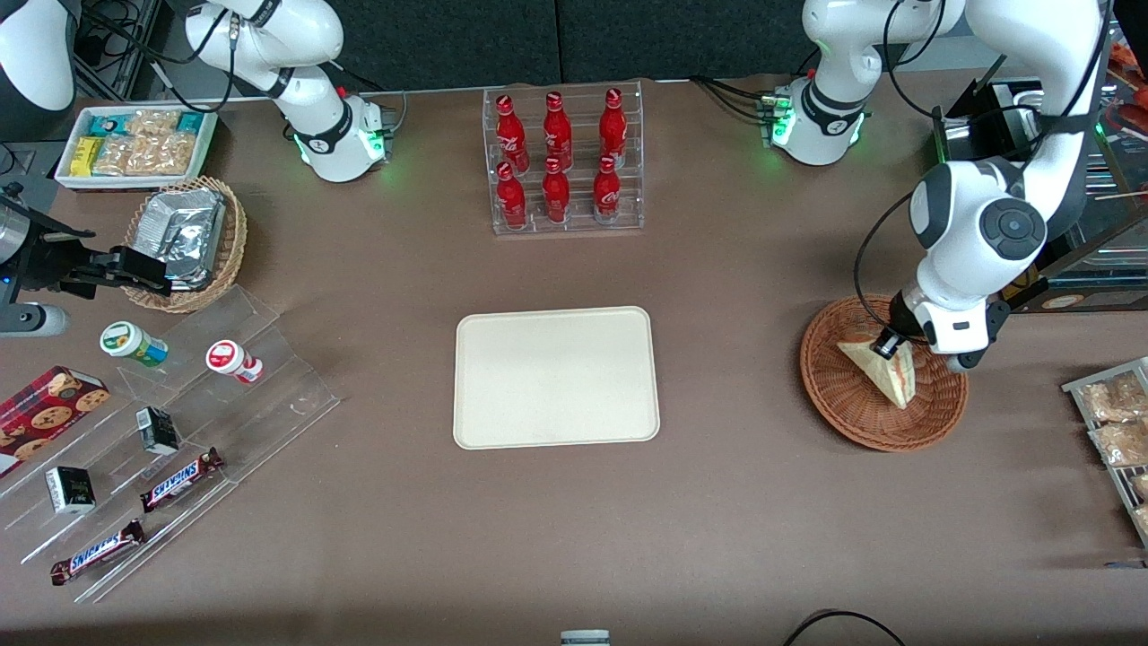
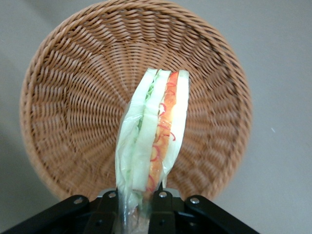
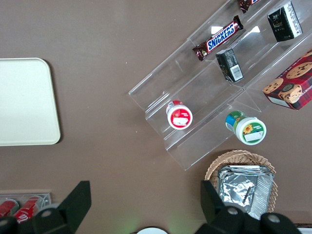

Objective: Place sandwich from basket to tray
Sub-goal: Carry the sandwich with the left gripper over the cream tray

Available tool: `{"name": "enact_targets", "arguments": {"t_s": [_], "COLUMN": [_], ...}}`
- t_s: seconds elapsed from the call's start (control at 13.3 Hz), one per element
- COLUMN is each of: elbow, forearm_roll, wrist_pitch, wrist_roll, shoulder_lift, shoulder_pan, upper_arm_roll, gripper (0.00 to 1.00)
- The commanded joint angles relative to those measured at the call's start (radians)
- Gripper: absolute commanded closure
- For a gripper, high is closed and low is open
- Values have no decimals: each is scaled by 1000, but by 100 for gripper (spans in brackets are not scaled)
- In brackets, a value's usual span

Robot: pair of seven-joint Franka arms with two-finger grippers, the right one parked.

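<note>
The sandwich [image 1: 888, 370] [image 2: 153, 126], a wrapped wedge of pale bread with red and green filling, stands on edge in the reddish-brown wicker basket [image 1: 839, 408] [image 2: 73, 97]. My left arm's gripper [image 1: 889, 344] [image 2: 136, 209] reaches down over the basket and is shut on the sandwich's end, one black finger on each bread face. Whether the sandwich still touches the basket floor I cannot tell. The cream tray [image 1: 556, 377] [image 3: 24, 102] lies bare at the table's middle, toward the parked arm's end from the basket.
A clear rack of red bottles [image 1: 563, 161] stands farther from the front camera than the tray. Acrylic steps [image 1: 179, 431] with snack bars and cups, a tan basket of foil packets [image 1: 184, 242] and a white snack box [image 1: 134, 148] lie toward the parked arm's end. Bagged snacks [image 1: 1112, 422] sit beside the basket.
</note>
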Motion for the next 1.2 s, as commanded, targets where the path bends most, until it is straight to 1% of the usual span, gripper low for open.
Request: {"name": "enact_targets", "arguments": {"t_s": [0.0,0.15,0.3,0.53,0.67,0.75,0.9,0.97,1.12], "elbow": [88,188,277,364,453,504,570,619,688], "forearm_roll": [25,23,21,6,3,3,8,8,5], "wrist_pitch": [-183,-317,-407,-435,-437,-435,-426,-420,-391], "wrist_roll": [-22,-24,-25,-24,-46,-98,-120,-120,-120], "shoulder_lift": [-59,-57,-34,10,97,149,241,297,389], "shoulder_pan": [-78,-160,-257,-372,-467,-515,-590,-622,-647], "upper_arm_roll": [2,-1,-1,-8,-8,-10,-8,-8,-10], "gripper": [96,96,96,96,96,96,96,96,96]}}
